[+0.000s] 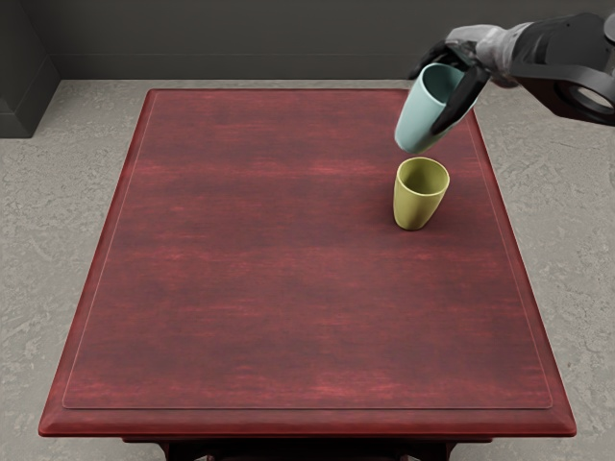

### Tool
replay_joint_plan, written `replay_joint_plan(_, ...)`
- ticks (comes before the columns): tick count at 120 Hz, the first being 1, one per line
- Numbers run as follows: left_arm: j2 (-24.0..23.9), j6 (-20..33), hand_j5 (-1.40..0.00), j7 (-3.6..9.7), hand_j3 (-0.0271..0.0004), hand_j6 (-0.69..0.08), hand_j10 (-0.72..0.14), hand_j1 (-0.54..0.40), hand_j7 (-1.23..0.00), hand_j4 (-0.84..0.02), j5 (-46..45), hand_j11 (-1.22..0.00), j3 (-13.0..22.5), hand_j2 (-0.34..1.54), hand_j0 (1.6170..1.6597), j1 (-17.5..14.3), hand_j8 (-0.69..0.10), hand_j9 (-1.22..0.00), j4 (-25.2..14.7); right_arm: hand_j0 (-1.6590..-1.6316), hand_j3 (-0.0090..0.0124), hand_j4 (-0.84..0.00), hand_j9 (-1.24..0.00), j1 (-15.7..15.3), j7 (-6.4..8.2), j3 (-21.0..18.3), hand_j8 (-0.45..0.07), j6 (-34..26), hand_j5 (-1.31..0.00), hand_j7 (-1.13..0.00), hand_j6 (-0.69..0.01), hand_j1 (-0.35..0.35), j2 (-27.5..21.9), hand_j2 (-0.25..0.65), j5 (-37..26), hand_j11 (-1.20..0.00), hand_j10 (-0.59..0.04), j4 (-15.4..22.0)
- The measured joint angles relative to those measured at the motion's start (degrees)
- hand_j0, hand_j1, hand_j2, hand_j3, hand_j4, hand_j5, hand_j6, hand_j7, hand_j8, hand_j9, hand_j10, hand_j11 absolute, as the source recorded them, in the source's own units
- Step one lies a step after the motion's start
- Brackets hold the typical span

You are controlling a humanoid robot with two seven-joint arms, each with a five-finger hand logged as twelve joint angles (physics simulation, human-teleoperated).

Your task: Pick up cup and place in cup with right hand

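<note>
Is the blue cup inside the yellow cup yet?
No, the right hand grips the blue cup outside the yellow cup, whose open mouth shows nothing in it.

My right hand (pixel 469 50) has black fingers (pixel 461 102) and a patchy grey back. My wrist (pixel 498 44) is light grey and round. My arm (pixel 555 56) is nearly black, with an oval hole in its thick, smooth lower part
</note>
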Motion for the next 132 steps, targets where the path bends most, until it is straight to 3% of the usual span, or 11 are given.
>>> replay_joint_plan(6, 0.0, 0.0, 0.00, 0.00, 0.0000, -0.004, -0.004, 0.344, 0.00, -0.004, 0.0, 0.00, 0.0, 0.00, 1.6581, 0.0, -0.004, 0.00, 0.0, -1.6533, 0.0004, -0.406, -0.58, 0.1, -0.01, -0.4, -0.265, 1.6, -0.59, -0.56, -0.319, 0.021, -1.0, -0.142, 0.0, -0.59, -0.350, 0.1)
replay_joint_plan(7, 0.0, 0.0, 0.00, 0.00, 0.0000, -0.004, -0.004, 0.344, 0.00, -0.004, 0.0, 0.00, 0.0, 0.00, 1.6581, 0.0, -0.004, 0.00, 0.0, -1.6534, 0.0014, -0.404, -0.59, 0.1, -0.01, -0.4, -0.263, 1.8, -0.60, -0.56, -0.316, 0.023, -1.1, -0.142, 0.0, -0.59, -0.347, 0.1)
replay_joint_plan(9, 0.0, 0.0, 0.00, 0.00, 0.0000, -0.004, -0.004, 0.344, 0.00, -0.004, 0.0, 0.00, 0.0, 0.00, 1.6581, 0.0, -0.004, 0.00, 0.0, -1.6535, 0.0007, -0.404, -0.59, 0.1, -0.01, -0.5, -0.257, 2.3, -0.60, -0.57, -0.315, 0.024, -1.3, -0.143, 0.0, -0.59, -0.344, 0.1)
replay_joint_plan(10, 0.0, 0.0, 0.00, 0.00, 0.0000, -0.004, -0.004, 0.344, 0.00, -0.004, 0.0, 0.00, 0.0, 0.00, 1.6581, 0.0, -0.004, 0.00, 0.0, -1.6535, 0.0016, -0.403, -0.59, 0.2, -0.01, -0.6, -0.254, 2.5, -0.60, -0.57, -0.315, 0.023, -1.3, -0.144, 0.0, -0.59, -0.343, 0.2)
replay_joint_plan(12, 0.0, 0.0, 0.00, 0.00, 0.0000, -0.004, -0.004, 0.344, 0.00, -0.004, 0.0, 0.00, 0.0, 0.00, 1.6581, 0.0, -0.004, 0.00, 0.0, -1.6537, 0.0006, -0.403, -0.59, 0.2, -0.01, -0.6, -0.252, 2.8, -0.60, -0.57, -0.311, 0.029, -1.4, -0.142, 0.1, -0.59, -0.344, 0.2)
replay_joint_plan(13, 0.0, 0.0, 0.00, 0.00, 0.0000, -0.004, -0.004, 0.344, 0.00, -0.004, 0.0, 0.00, 0.0, 0.00, 1.6581, 0.0, -0.004, 0.00, 0.0, -1.6537, -0.0012, -0.404, -0.58, 0.2, -0.01, -0.6, -0.252, 2.9, -0.60, -0.57, -0.318, 0.032, -1.4, -0.140, 0.1, -0.59, -0.341, 0.2)
replay_joint_plan(15, 0.0, 0.0, 0.00, 0.00, 0.0000, -0.004, -0.004, 0.344, 0.00, -0.004, 0.0, 0.00, 0.0, 0.00, 1.6581, 0.0, -0.004, 0.00, 0.0, -1.6538, 0.0006, -0.405, -0.59, 0.2, 0.00, -0.7, -0.255, 3.2, -0.60, -0.57, -0.318, 0.034, -1.5, -0.139, 0.1, -0.59, -0.337, 0.2)
replay_joint_plan(42, 0.0, 0.0, 0.00, 0.00, 0.0000, -0.004, -0.004, 0.344, 0.00, -0.004, 0.0, 0.00, 0.0, 0.00, 1.6581, 0.0, -0.004, 0.00, 0.0, -1.6531, -0.0011, -0.420, -0.58, 0.2, 0.01, -1.2, -0.261, 4.4, -0.58, -0.57, -0.334, 0.037, -0.2, -0.132, 0.1, -0.58, -0.337, 0.2)
replay_joint_plan(106, 0.0, 0.0, 0.00, 0.00, 0.0000, -0.004, -0.004, 0.344, 0.00, -0.004, 0.0, 0.00, 0.0, 0.00, 1.6581, 0.0, -0.004, 0.00, 0.0, -1.6526, -0.0001, -0.417, -0.55, 0.3, 0.01, -3.5, -0.271, 4.8, -0.55, -0.55, -0.341, 0.024, 0.2, -0.146, 0.0, -0.55, -0.351, 0.1)
replay_joint_plan(118, 0.0, 0.0, 0.00, 0.00, 0.0000, -0.004, -0.004, 0.344, 0.00, -0.004, 0.0, 0.00, 0.0, 0.00, 1.6581, 0.0, -0.004, 0.00, 0.0, -1.6548, 0.0000, -0.266, -0.35, 0.3, 0.00, -4.1, -0.176, 4.8, -0.35, -0.35, -0.220, -0.108, 0.2, -0.090, -0.1, -0.35, -0.225, 0.1)
replay_joint_plan(132, 0.0, 0.0, 0.00, 0.00, 0.0000, -0.004, -0.004, 0.344, 0.00, -0.004, 0.0, 0.00, 0.0, 0.00, 1.6581, 0.0, -0.004, 0.00, 0.0, -1.6562, 0.0000, -0.159, -0.21, 0.3, 0.00, -3.8, -0.109, 4.8, -0.21, -0.21, -0.135, -0.204, -0.2, -0.052, -0.1, -0.21, -0.136, 0.1)
